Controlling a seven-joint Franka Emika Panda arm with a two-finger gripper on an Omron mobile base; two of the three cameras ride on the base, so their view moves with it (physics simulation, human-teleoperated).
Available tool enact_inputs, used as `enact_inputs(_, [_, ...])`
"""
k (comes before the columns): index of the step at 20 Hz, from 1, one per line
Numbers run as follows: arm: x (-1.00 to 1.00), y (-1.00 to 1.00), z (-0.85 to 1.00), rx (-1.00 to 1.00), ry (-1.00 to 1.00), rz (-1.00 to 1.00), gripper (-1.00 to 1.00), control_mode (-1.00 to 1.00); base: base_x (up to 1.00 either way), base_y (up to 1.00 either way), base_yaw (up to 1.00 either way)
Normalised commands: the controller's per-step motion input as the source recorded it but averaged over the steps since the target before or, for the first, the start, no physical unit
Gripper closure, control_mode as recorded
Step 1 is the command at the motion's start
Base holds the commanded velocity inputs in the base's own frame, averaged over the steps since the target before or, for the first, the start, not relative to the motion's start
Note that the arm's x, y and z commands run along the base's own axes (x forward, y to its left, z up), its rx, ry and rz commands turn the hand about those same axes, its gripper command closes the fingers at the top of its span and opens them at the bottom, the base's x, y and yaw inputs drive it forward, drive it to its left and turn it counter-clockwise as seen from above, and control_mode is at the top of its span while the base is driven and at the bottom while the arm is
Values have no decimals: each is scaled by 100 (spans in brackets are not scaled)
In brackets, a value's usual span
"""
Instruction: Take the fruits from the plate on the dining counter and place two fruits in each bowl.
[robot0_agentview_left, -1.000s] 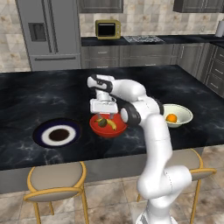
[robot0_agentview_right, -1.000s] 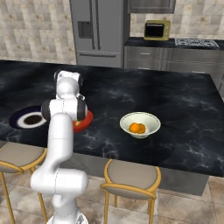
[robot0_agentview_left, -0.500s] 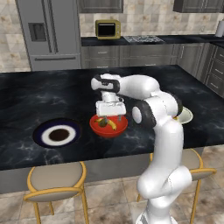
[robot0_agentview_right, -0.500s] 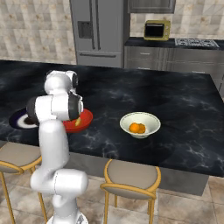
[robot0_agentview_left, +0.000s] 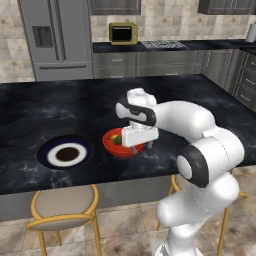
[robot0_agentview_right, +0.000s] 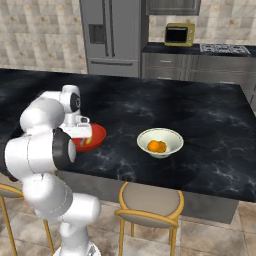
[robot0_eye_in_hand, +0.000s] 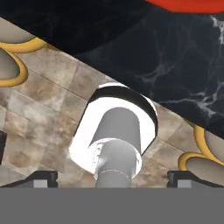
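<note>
Gripper (robot0_agentview_left: 141, 148): hanging over the red bowl's (robot0_agentview_left: 114, 148) near right rim, jaws spread wide, gripping nothing.
Cream bowl (robot0_agentview_right: 160, 143): sitting right, holding two orange fruits (robot0_agentview_right: 157, 146).
Plate (robot0_agentview_left: 65, 152): lying left.

1. The black marble tabletop (robot0_agentview_right: 210, 125) is stretching across the view, with a grey front edge.
2. A cream-white bowl (robot0_agentview_right: 160, 142) is sitting on it, holding two orange fruits (robot0_agentview_right: 157, 146) that are touching each other.
3. A red bowl (robot0_agentview_right: 90, 138) is sitting to the left, well apart from the cream one; the arm is partly covering it, and something yellowish is showing inside.
4. Two yellow-framed stools (robot0_agentview_right: 150, 202) are standing below the front edge.
</note>
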Motion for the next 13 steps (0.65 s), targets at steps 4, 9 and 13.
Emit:
enact_inputs(4, [-90, -41, 29, 0, -28, -2, -100, -100, 0, 0, 0])
enact_inputs(9, [-95, -32, 29, 0, -34, -2, -100, -100, 0, 0, 0])
enact_inputs(13, [-85, -29, 22, 0, -44, -9, -100, -100, 0, 0, 0])
